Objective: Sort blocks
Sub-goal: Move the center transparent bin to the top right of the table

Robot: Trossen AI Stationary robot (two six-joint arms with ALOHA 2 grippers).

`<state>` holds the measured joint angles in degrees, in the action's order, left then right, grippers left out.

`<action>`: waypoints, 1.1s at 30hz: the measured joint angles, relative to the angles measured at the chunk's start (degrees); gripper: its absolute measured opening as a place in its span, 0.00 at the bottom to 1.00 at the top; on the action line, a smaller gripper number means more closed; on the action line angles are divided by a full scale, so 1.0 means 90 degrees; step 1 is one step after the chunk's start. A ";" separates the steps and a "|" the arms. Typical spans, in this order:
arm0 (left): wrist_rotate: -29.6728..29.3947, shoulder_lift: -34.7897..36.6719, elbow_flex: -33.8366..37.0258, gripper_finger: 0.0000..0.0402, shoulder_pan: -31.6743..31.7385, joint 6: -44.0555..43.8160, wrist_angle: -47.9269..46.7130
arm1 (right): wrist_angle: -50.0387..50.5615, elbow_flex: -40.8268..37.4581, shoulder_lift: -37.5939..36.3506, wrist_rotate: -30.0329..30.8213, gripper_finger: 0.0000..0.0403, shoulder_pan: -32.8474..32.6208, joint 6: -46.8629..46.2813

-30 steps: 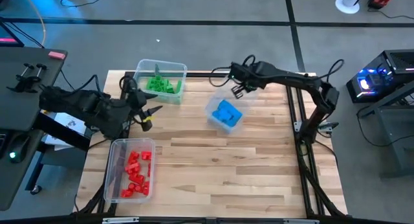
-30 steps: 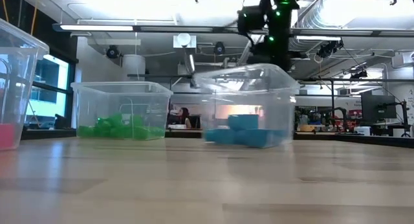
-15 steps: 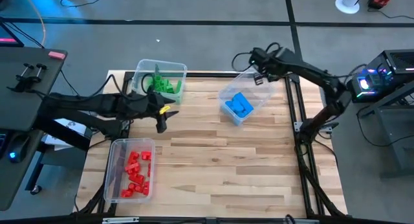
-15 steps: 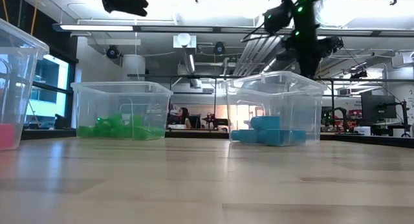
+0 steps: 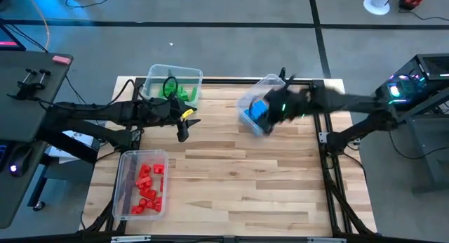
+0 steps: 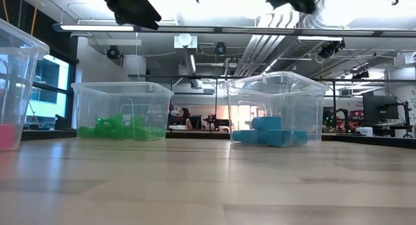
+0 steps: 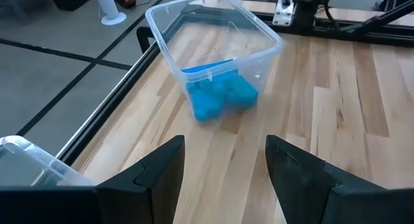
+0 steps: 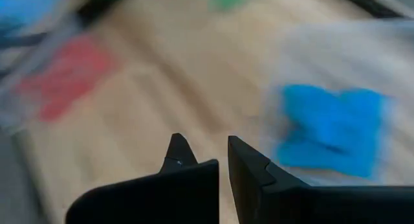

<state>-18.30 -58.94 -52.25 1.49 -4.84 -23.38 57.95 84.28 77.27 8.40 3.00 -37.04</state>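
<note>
Pale wood-plank table on a black frame, grey floor around it; the low view looks into a workshop with ceiling ducts and strip lights.

Only the high view shows the whole third bin, at the table's near left, holding the red blocks. The left wrist view looks straight into the far-right bin.

Far-left bin holds the green blocks; the far-right bin holds the blue blocks, piled together.

Left gripper hovers over bare table near the green bin, jaws parted, holding nothing. Right gripper is blurred above the blue bin, fingers seemingly closed together with nothing between them.
</note>
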 joint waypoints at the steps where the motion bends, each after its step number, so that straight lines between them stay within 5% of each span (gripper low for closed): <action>1: 0.0000 -0.0041 0.0000 0.50 0.0003 -0.0002 0.0027 | -0.0409 -0.0006 0.0165 0.0004 0.00 -0.0319 0.0087; 6: 0.0269 -0.0102 0.0000 0.50 0.0003 -0.0216 0.0371 | -0.2014 0.0025 0.1384 0.0136 0.00 -0.0808 0.0525; 13: 0.1969 0.0210 -0.0002 0.50 -0.0114 -0.0913 0.0836 | -0.1793 0.0297 0.2537 0.1098 0.00 -0.0087 0.1233; 25: 0.0840 0.0448 -0.0002 0.50 -0.0855 -0.1343 0.0757 | -0.0932 0.0245 0.2665 0.1592 0.00 0.1047 0.1978; 33: 0.0723 0.0359 -0.0002 0.50 -0.0888 -0.1503 0.0736 | -0.0804 0.0245 0.2667 0.2110 0.00 0.2161 0.2337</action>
<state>-11.79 -55.71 -52.27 -6.50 -18.37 -16.76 50.72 86.48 101.27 27.40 22.45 -16.01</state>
